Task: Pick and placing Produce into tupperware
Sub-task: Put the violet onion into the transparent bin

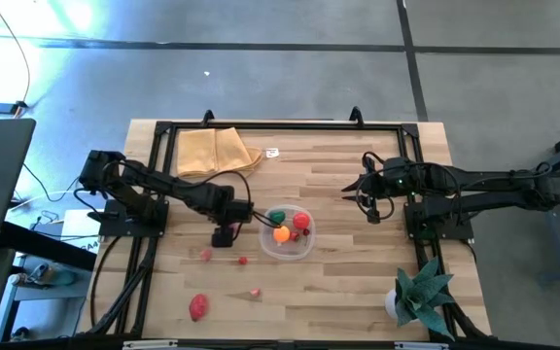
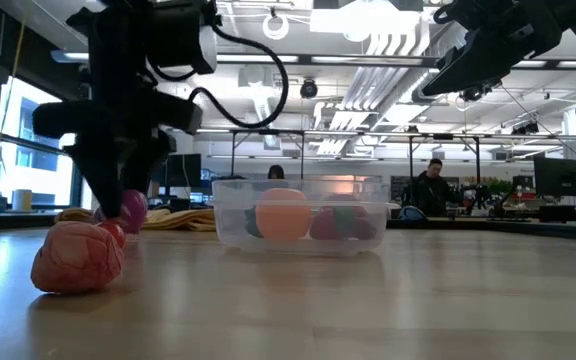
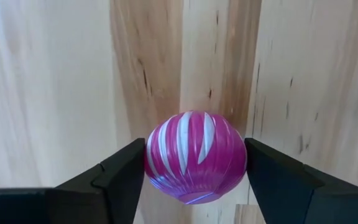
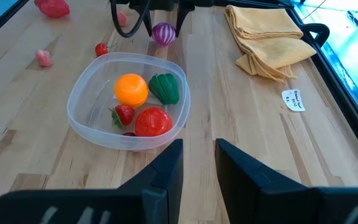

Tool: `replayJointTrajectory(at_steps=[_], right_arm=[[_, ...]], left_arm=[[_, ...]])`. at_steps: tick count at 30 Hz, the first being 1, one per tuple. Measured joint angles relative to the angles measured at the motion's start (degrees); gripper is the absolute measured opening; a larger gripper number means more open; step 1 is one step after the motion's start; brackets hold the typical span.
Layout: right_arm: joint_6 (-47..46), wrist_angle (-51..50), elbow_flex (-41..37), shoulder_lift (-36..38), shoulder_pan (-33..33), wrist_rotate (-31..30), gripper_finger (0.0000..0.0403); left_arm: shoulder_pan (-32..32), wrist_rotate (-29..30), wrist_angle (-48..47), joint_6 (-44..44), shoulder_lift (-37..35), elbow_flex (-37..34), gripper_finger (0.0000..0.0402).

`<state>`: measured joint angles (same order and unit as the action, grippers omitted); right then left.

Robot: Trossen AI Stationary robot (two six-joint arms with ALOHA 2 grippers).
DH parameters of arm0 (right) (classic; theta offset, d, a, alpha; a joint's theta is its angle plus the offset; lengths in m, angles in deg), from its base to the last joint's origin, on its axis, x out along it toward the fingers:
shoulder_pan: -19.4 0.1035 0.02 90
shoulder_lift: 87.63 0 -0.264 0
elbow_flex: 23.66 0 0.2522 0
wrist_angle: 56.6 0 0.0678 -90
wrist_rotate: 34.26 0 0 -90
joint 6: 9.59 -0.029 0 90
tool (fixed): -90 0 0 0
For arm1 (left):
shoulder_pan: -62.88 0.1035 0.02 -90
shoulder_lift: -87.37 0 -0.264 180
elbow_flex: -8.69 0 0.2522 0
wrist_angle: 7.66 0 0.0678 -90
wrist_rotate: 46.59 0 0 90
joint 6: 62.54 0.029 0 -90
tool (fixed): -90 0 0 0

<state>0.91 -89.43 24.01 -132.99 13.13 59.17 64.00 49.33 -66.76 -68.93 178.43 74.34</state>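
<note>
The left gripper [image 3: 194, 180] is clamped on a small magenta ribbed ball of toy produce with white stripes [image 3: 194, 157], one dark flat finger [image 3: 114, 177] pressed to each side, low over the pale wooden plank table [image 1: 358, 282]. In the right wrist view this striped piece [image 4: 163, 33] sits just beyond the far rim of the tub, under the left arm.

Loose produce lies on the left half of the boards: a lumpy red fruit [image 1: 198, 307] near the front edge, a small pink piece [image 1: 255, 292] beside it, another pink bit [image 1: 206, 255] and a tiny red one [image 1: 243, 260] closer to the tub. From table height the small pink piece looks wrinkled and matte.

A tan folded cloth [image 1: 217, 151] is rumpled at the back left, with a small white tag [image 1: 273, 153] just beside it.

Mid-table stands the round clear plastic tupperware tub [image 4: 79, 93], holding a smooth orange ball [image 4: 132, 89], a dark green pepper-like piece [image 4: 165, 88], a glossy red tomato shape [image 4: 152, 121] and a small strawberry [image 4: 123, 114]. Bare planks lie open to its right.

The right gripper [image 4: 199, 165] hangs raised above the table's right side, fingers nearly together around a narrow gap with nothing in it. A spiky green potted plant [image 1: 419, 292] stands at the front right corner.
</note>
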Motion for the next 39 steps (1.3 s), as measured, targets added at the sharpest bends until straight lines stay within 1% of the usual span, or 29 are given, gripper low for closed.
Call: replayJointTrajectory(at_steps=[4, 11, 17, 23, 25, 29, 36, 39], right_arm=[[0.0, 0.0, 0.0, 0.0, 0.0, 0.0, 0.0083], [0.0, 0.0, 0.0, 0.0, 0.0, 0.0, 0.0083], [0.0, 0.0, 0.0, 0.0, 0.0, 0.0, 0.0083], [0.0, 0.0, 0.0, 0.0, 0.0, 0.0, 0.0083], [0.0, 0.0, 0.0, 0.0, 0.0, 0.0, 0.0083], [0.0, -0.2, 0.0, 0.0, 0.0, 0.0, 0.0083], [0.0, -0.3, 0.0, 0.0, 0.0, 0.0, 0.0083], [0.0, -0.1, 0.0, 0.0, 0.0, 0.0, 0.0083]], left_arm=[[0.0, 0.1, -3.4, 0.1, 0.0, 3.2, 0.0239], [-0.2, 0.1, -8.7, 2.7, 0.0, 11.7, 0.0245], [-2.9, 1.0, -10.6, 5.1, -0.1, 19.8, 0.0247], [-4.3, 2.3, -11.2, 5.6, 0.1, 24.4, 0.0256], [-4.3, 2.0, -9.4, 6.3, 1.5, 25.2, 0.0256], [-4.1, -0.6, -6.8, 9.7, 5.6, 27.4, 0.0254], [-4.3, -1.1, -7.0, 14.4, 12.2, 33.6, 0.0255], [-4.5, -2.1, -7.5, 16.1, 15.2, 34.5, 0.0255]])
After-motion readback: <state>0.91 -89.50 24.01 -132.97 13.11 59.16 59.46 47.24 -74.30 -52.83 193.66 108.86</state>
